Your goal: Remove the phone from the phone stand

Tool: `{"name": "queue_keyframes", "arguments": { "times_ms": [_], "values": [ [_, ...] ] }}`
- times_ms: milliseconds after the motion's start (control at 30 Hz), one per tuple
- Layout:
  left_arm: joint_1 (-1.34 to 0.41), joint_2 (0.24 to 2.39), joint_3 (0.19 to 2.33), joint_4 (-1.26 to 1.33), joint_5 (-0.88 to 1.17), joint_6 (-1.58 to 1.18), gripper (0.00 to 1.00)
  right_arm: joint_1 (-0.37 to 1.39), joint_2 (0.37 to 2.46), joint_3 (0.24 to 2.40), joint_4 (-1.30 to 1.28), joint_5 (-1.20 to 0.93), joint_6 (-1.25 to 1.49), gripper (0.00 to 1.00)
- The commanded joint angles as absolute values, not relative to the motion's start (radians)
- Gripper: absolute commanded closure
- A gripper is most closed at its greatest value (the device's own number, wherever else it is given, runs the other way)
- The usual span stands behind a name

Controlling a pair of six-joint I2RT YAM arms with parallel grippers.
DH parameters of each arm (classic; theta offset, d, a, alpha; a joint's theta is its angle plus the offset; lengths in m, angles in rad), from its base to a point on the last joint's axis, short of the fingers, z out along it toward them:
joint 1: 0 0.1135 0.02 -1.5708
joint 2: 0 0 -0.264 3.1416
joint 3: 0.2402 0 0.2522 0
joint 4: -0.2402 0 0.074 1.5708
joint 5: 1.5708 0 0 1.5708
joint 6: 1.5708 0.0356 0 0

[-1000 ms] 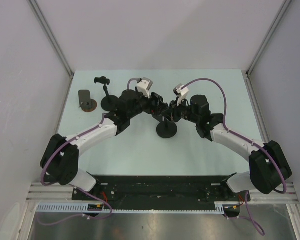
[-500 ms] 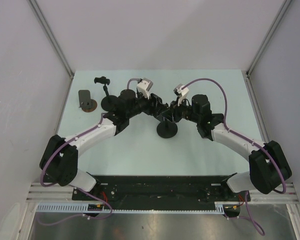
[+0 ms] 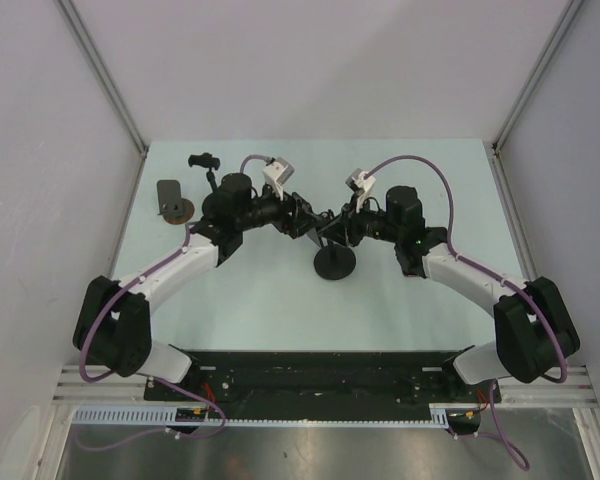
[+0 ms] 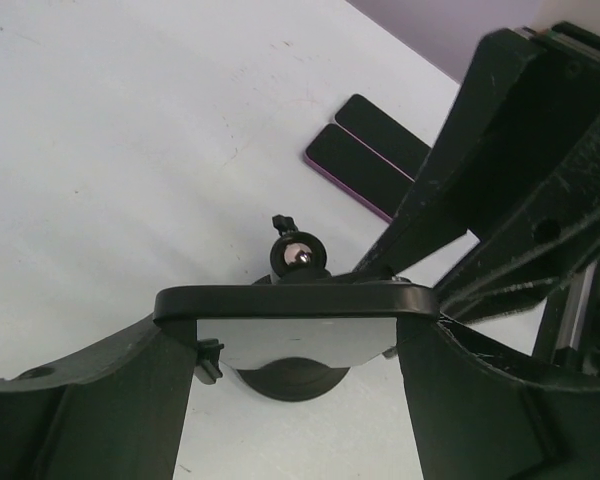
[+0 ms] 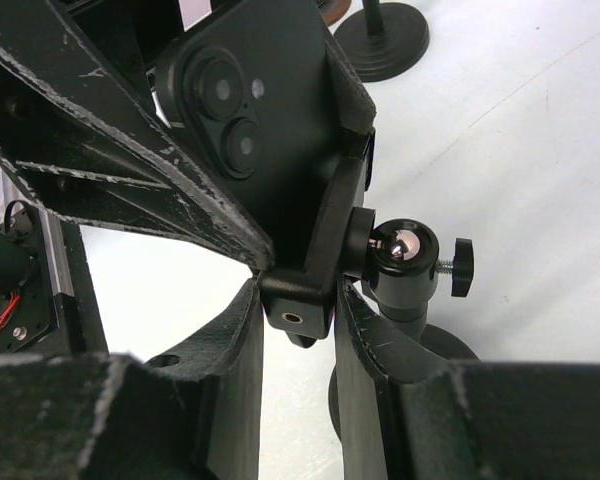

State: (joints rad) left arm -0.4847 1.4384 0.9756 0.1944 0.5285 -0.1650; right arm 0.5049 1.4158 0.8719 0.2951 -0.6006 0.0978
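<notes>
The black phone (image 5: 260, 100) sits in the clamp (image 5: 300, 290) of the phone stand, its back and camera lenses showing in the right wrist view. The stand has a ball head (image 5: 405, 250) and a round black base (image 3: 335, 265). My left gripper (image 4: 295, 342) is shut across the phone (image 4: 295, 300), one finger on each side edge. My right gripper (image 5: 298, 305) is shut on the stand's clamp, below the phone. In the top view the two grippers meet above the stand, left (image 3: 302, 213) and right (image 3: 338, 226).
A second black stand (image 3: 212, 180) with a round base stands at the back left. A brown flat object (image 3: 172, 200) lies beside it. Two dark flat strips (image 4: 370, 160) lie on the table beyond the stand in the left wrist view.
My left arm has drawn back a little to the left, its gripper still on the phone. The right arm and the stand have barely moved.
</notes>
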Motion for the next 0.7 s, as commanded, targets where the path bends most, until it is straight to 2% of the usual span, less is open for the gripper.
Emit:
{"name": "queue_keyframes", "arguments": {
  "times_ms": [0, 367, 667],
  "values": [
    [-0.384, 1.387, 0.965, 0.107, 0.537, -0.06, 1.0, 0.454, 1.425, 0.89, 0.222, -0.621, 0.137, 1.0],
    [-0.351, 1.348, 0.969, 0.081, 0.687, -0.064, 1.0, 0.43, 1.44, 0.894, 0.201, -0.606, 0.144, 1.0],
    [-0.486, 1.305, 1.04, 0.089, 0.615, -0.201, 1.0, 0.495, 1.454, 0.897, 0.216, -0.499, 0.123, 1.0]
  ]
}}
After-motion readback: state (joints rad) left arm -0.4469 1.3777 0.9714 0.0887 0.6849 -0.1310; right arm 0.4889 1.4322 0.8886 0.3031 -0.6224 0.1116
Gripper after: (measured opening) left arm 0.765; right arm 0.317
